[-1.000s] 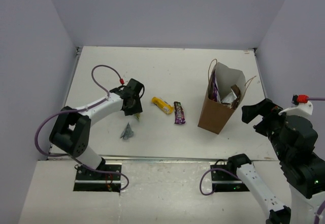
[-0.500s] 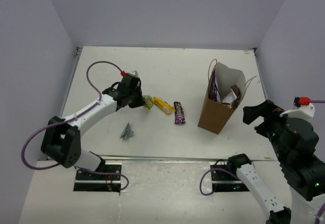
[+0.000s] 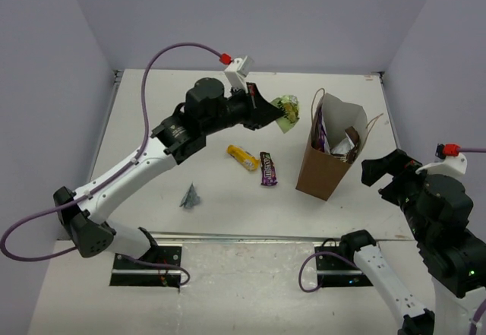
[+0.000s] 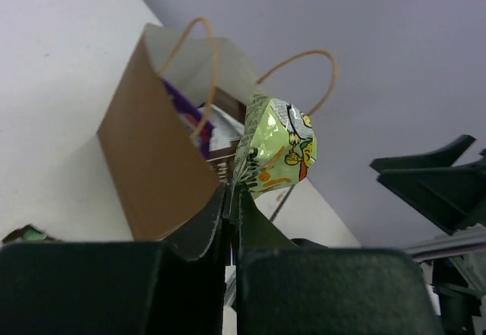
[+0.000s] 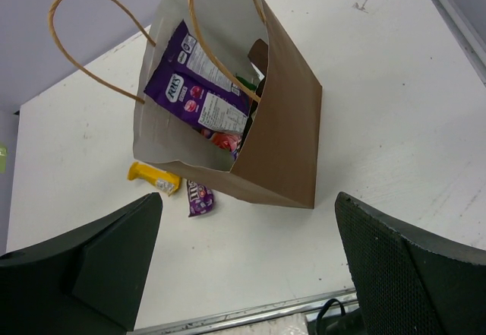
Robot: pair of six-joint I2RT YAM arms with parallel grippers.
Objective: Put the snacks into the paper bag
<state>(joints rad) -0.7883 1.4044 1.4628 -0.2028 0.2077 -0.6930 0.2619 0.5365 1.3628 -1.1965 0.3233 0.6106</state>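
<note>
My left gripper [image 3: 275, 112] is shut on a small green wrapper [image 3: 287, 111], held in the air just left of the paper bag [image 3: 328, 162]. In the left wrist view the green wrapper [image 4: 276, 145] sticks up from the closed jaws [image 4: 234, 192], in front of the bag [image 4: 152, 153] and its handles. The bag stands upright and open, with the purple Fox's pouch [image 5: 199, 78] and other packets inside. A yellow bar [image 3: 243, 157], a dark brown bar [image 3: 268, 169] and a tiny grey wrapper [image 3: 190, 197] lie on the table. My right gripper [image 5: 243, 274] is open and empty, right of the bag.
White table [image 3: 152, 191] with walls behind and at both sides. A metal rail [image 3: 250, 238] runs along the near edge. The left arm's purple cable [image 3: 163, 58] arcs over the back left.
My left arm lifted the green wrapper from the table near the yellow bar and swung it up and right to beside the bag's mouth. The right arm stayed put.
</note>
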